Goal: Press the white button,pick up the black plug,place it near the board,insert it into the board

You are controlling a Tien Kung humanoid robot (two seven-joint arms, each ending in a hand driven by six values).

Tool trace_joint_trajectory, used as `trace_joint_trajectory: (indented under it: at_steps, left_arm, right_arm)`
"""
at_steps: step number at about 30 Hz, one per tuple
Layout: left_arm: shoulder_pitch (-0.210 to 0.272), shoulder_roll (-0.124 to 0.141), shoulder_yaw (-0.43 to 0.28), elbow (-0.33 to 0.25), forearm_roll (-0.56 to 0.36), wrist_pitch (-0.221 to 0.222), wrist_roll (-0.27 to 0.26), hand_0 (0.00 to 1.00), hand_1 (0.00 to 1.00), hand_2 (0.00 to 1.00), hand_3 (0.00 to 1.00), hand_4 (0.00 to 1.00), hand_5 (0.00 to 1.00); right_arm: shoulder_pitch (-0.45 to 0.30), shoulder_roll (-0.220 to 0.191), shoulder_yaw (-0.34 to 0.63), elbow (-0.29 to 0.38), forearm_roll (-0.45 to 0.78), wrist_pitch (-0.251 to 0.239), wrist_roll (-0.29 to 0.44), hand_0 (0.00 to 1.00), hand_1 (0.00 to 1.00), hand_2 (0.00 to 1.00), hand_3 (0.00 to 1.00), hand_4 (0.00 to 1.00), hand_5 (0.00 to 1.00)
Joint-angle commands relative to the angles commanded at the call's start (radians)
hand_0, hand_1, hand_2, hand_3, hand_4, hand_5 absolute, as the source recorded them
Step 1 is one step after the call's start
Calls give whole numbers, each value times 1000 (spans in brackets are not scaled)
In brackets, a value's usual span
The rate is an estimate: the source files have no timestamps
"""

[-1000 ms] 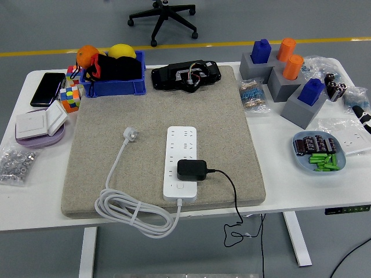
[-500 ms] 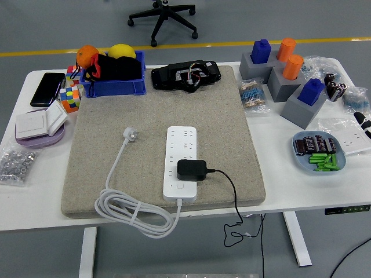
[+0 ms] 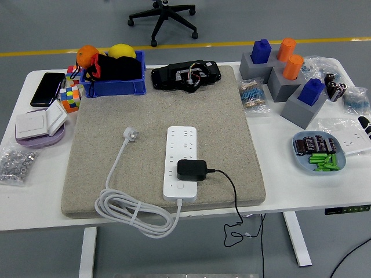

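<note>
Right hand (image 3: 365,123) barely in view at right edge, grip state unreadable; black plug (image 3: 192,169) sits on power strip (image 3: 181,162), well to its left.

All I see of my right hand (image 3: 364,123) is a small black, rounded tip at the right edge; I can't make out more.

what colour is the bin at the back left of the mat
Blue. The bin shows clearly in the head view, the only view given.
</note>
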Motion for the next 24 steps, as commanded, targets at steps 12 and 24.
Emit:
trace_joint_trajectory:
  at_steps: [12, 24]
  left_arm:
    - [-17, 0, 26, 0, -24, 0, -4, 468, 497, 510, 578, 571, 273]
    - [-19, -2, 11, 0, -19, -1, -4, 466, 497, 510, 578, 571, 274]
  right_arm:
    - [6, -5, -16, 1, -3, 2, -5, 784, 731, 712, 742, 965, 510]
    - [23, -1, -18, -1, -5, 9, -15, 783, 737, 713, 741, 956, 492]
